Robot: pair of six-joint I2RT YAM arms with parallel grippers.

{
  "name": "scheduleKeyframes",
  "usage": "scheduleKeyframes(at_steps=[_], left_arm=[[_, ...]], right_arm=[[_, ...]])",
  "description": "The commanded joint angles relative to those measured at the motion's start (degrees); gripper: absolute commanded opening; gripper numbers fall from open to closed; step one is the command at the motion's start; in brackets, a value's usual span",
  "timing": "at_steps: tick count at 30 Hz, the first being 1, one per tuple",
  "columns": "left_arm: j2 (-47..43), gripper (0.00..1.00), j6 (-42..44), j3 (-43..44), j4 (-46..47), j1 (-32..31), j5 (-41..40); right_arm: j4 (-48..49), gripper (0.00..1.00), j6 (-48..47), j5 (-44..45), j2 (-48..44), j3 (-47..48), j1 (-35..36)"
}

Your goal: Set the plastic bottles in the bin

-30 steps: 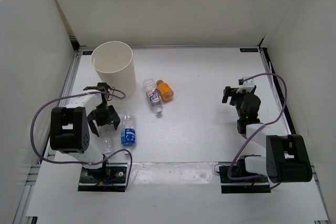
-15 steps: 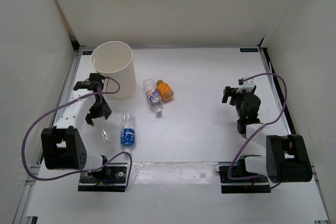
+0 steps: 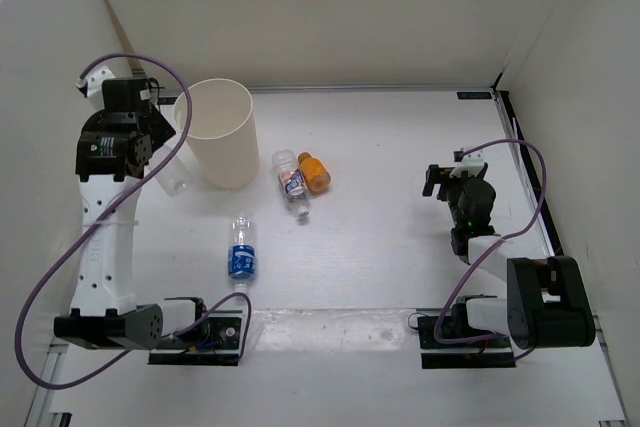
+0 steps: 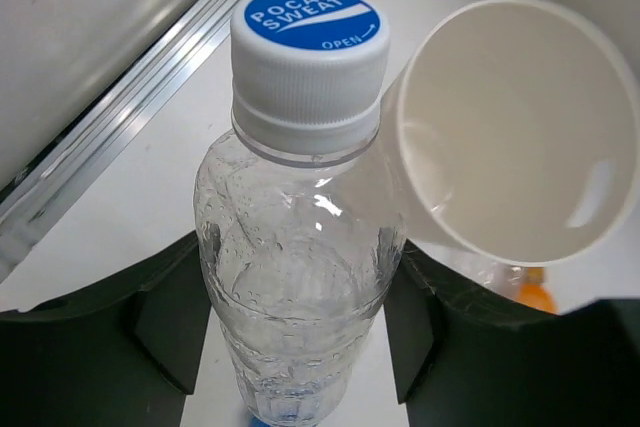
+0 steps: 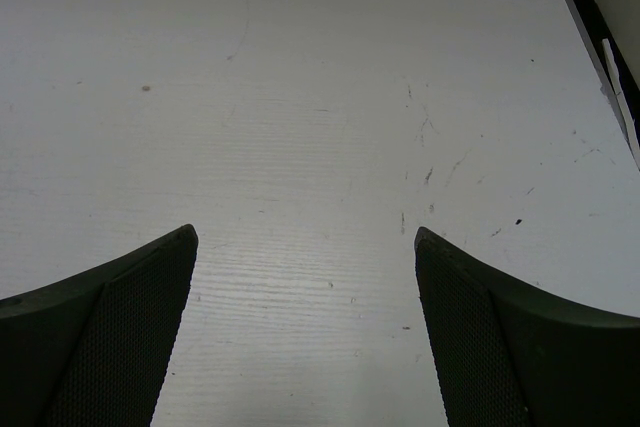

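One cream bin [image 3: 222,152] stands upright at the far left of the desk [image 3: 400,147]. The left arm [image 3: 105,237] rears tall beside it. The left claw [image 4: 295,322] is clenched round a clear Pocari Sweat bottle [image 4: 300,237], whose base is in view and whose label is unseen. The right claw [image 5: 305,247] gapes low over the desk. Three more bottles lie near the bin: a blue-labelled bottle [image 3: 243,249], and a white-pink-labelled bottle [image 3: 292,185] just beside an orange bottle [image 3: 315,173].

Clear bottle [image 4: 300,257] now aloft beside bin [image 3: 225,147].
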Motion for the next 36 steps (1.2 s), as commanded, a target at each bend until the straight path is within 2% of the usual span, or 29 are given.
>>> scheduleKeyframes(at_steps=[1, 2, 5, 7, 17, 24, 29, 31, 34, 35, 36], left_arm=[[-3.4, 0.53, 1.6, 1.6, 8.0, 0.4, 2.7], [-4.1, 0.53, 1.8, 1.1, 9.7, 0.4, 4.5], [-5.9, 0.53, 4.2, -1.5, 24.6, 0.4, 8.8], [-4.8, 0.53, 4.5, -2.1, 27.2, 0.4, 10.3], [12.5, 0.56, 5.5, 16.7, 26.0, -2.4, 10.5], [19.6, 0.59, 6.1, 18.3, 25.4, -3.6, 9.7], [20.5, 0.73, 5.5, 13.8, 25.1, -3.6, 10.5], [20.8, 0.74, 5.5, 12.8, 24.7, -3.7, 10.6], [21.9, 0.84, 5.4, 11.6, 23.1, -3.7, 10.9], [22.3, 0.93, 6.0, 11.6, 22.2, -3.6, 11.7], [22.9, 0.95, 6.2, 11.8, 21.8, -3.6, 11.9]], right_arm=[[3.0, 0.9, -0.6, 1.4, -0.9, 0.6, 0.3], [3.1, 0.9, -0.6, 1.5, -0.9, 0.5, -0.4], [3.1, 0.9, -0.7, 1.4, -1.0, 0.6, 0.4], [3.1, 0.9, -0.5, 1.4, -0.8, 0.6, 0.3], [3.0, 0.9, -0.5, 1.2, -0.5, 0.8, 0.1], [2.0, 0.9, -0.1, 3.4, -1.0, 1.6, 0.3], [1.2, 0.9, 1.5, 4.9, -0.9, 1.8, 0.1], [1.2, 0.9, 1.5, 5.5, -0.8, 1.8, 0.2], [1.3, 0.9, 1.5, 5.6, -0.9, 1.9, -0.1], [1.3, 0.9, 1.5, 5.6, -0.8, 1.8, 0.0], [1.3, 0.9, 1.5, 5.6, -0.7, 1.8, 0.1]])
